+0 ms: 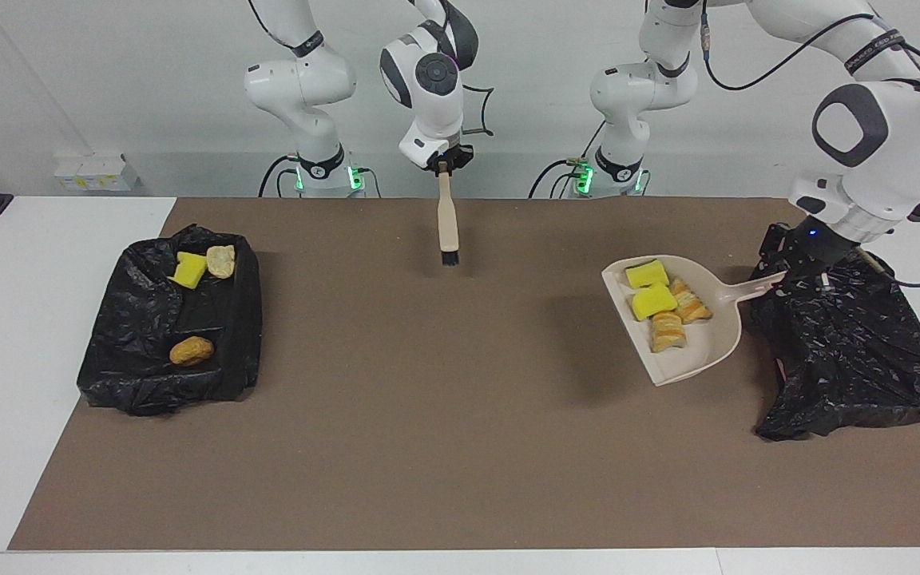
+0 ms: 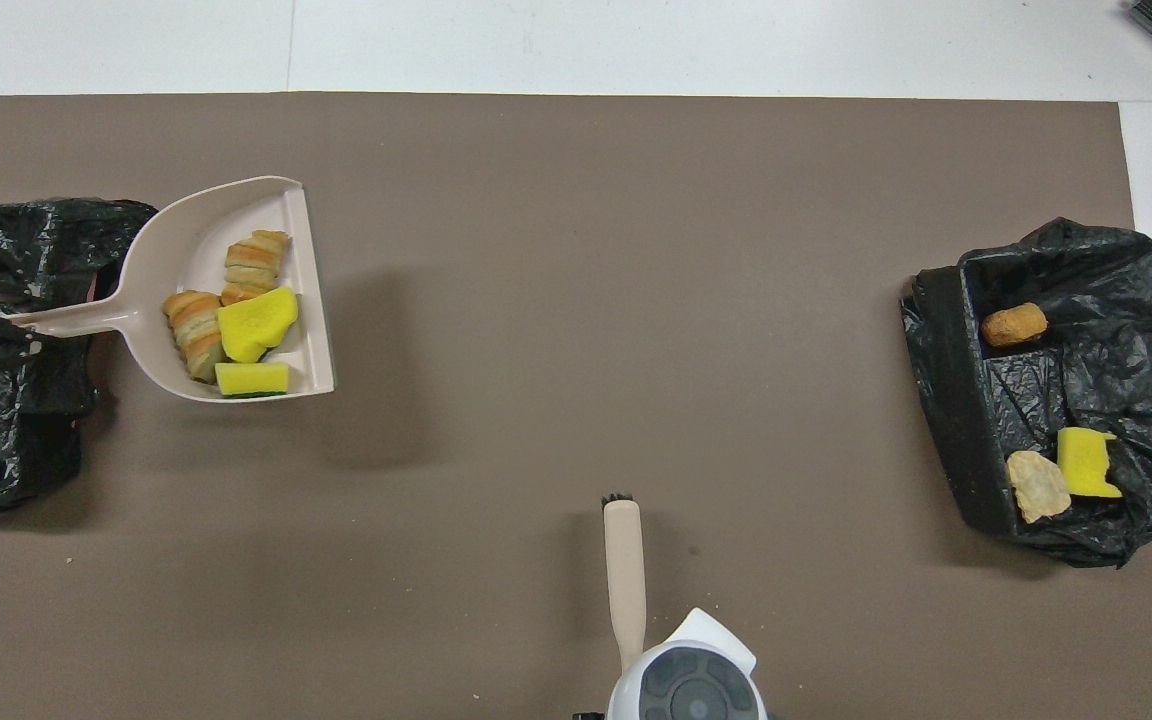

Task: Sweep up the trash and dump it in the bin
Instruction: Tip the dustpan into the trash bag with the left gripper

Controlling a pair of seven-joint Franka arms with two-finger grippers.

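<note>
Carrying the loaded dustpan (image 1: 680,319) toward the black bag-lined bin (image 1: 851,343) at the left arm's end of the table is the step in hand. My left gripper (image 1: 797,259) is clamped on the end of the dustpan's handle, up in the air over the rim of that bin, with the pan itself hanging over the brown mat (image 1: 428,447) just beside the bin. Four pieces of trash (image 1: 664,307) ride in the pan: two yellow sponge scraps and two bread-like lumps. Three more pieces (image 1: 196,267) lie in the other bin (image 1: 164,335) at the right arm's end.

My right gripper (image 1: 444,162) is clenched on the brush (image 1: 448,224), holding it upright over the mat's edge nearest the robots, bristles down; that arm is still moving back.

Next, I judge, the pan must come over the bin's opening and tip so the load slides out; a level pan until then keeps the pieces from spilling.

The bin beside the pan shows only crumpled black plastic, so I cannot make out its opening or what is inside. In the overhead view my left gripper is cut off at the frame's edge.
</note>
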